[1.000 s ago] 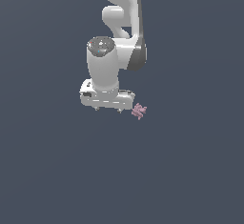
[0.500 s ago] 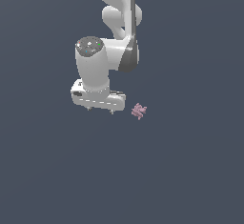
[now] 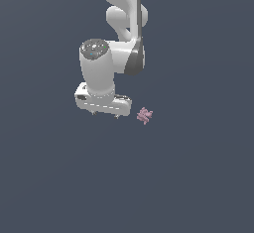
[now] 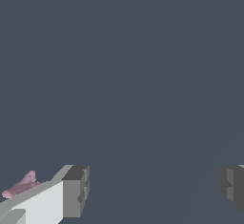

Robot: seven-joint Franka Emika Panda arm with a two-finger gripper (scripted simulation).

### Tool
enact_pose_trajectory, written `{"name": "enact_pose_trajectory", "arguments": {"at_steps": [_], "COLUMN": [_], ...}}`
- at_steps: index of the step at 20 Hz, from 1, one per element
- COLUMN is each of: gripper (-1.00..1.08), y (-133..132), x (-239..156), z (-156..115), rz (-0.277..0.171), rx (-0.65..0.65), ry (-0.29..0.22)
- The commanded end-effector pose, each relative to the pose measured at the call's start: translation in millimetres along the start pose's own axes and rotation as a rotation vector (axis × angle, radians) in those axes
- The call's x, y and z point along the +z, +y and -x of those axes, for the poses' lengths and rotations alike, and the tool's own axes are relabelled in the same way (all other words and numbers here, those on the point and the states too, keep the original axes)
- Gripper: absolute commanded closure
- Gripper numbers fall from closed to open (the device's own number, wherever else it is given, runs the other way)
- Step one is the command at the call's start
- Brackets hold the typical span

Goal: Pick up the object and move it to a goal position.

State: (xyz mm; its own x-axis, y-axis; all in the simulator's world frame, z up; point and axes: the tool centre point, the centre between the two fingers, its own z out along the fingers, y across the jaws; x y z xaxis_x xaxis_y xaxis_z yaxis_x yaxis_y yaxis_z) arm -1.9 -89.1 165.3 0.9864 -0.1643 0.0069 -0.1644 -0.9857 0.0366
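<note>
The object [image 3: 144, 115] is a tiny pale pink jagged piece lying on the dark grey floor. My white gripper [image 3: 104, 114] hangs just to the exterior view's left of it, apart from it and empty. In the wrist view both grey fingertips [image 4: 75, 191] stand wide apart with nothing between them, so the gripper [image 4: 155, 189] is open. The object [image 4: 20, 185] shows there outside the jaws, behind one finger and partly hidden by it.
The white arm [image 3: 119, 24] rises behind the gripper toward the top of the exterior view. All around is a plain dark grey surface [image 3: 198, 177].
The gripper has shifted toward the exterior view's left, away from the object, and the gap between them has grown. The object has stayed where it was.
</note>
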Motion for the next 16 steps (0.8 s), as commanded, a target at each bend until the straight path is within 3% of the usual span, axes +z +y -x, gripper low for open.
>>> {"name": "enact_pose_trajectory", "arguments": {"at_steps": [1, 16], "gripper": [-0.92, -0.92], "y": [-6.1, -78.9], "x": [2.3, 30.2], "z": [2.4, 39.6], "rz": [-0.002, -0.019], "rx": [0.015, 0.213], "ry": [0.0, -0.003]}}
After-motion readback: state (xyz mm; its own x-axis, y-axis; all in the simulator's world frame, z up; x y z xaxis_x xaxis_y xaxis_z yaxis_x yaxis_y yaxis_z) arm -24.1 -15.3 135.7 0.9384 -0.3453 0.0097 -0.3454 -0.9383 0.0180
